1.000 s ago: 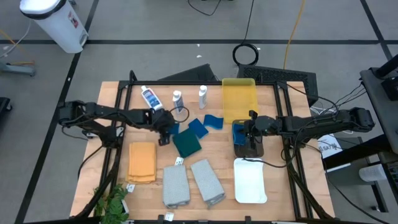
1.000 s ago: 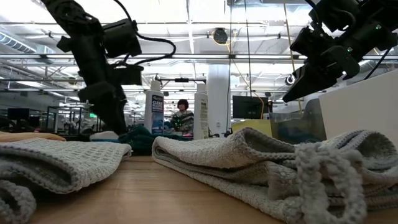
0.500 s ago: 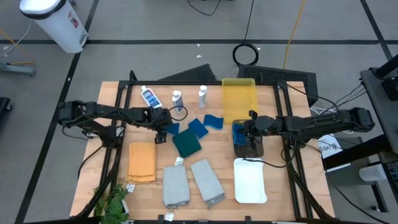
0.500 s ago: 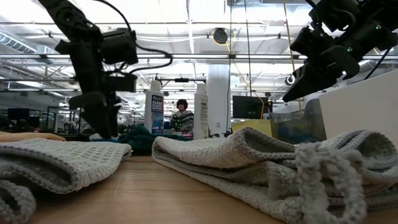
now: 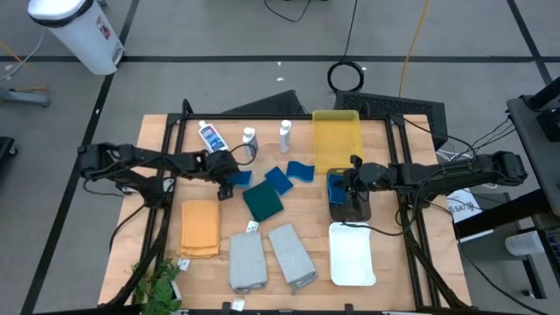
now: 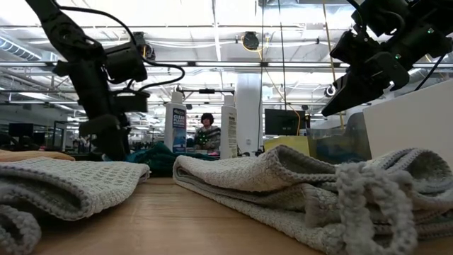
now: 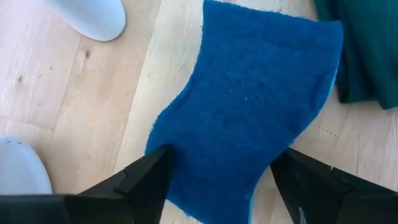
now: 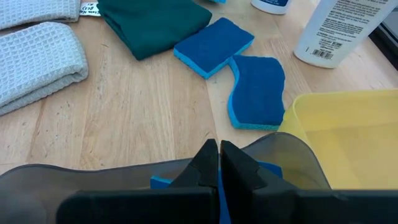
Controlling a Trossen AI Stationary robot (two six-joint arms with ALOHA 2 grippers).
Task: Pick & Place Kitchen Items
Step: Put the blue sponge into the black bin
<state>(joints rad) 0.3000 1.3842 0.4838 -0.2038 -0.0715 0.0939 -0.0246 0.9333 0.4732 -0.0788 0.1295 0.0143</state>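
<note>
Down at the table, the left pincer (image 7: 217, 180) stands open astride a blue sponge (image 7: 249, 106), fingers flanking it

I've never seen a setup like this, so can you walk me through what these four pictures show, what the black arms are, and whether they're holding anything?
These are two robot arms at a wooden table, each ending in a two-finger gripper. One picture looks straight down, one looks level across the tabletop, and the other two come from cameras on each wrist.

On the table lie blue sponges, a dark green cloth, an orange towel, two grey towels, three white bottles, and yellow, grey and white trays.

The left gripper is open, its fingers on either side of one blue sponge lying on the wood; it is not lifted. The right gripper is shut over the grey tray, which holds another sponge.
</note>
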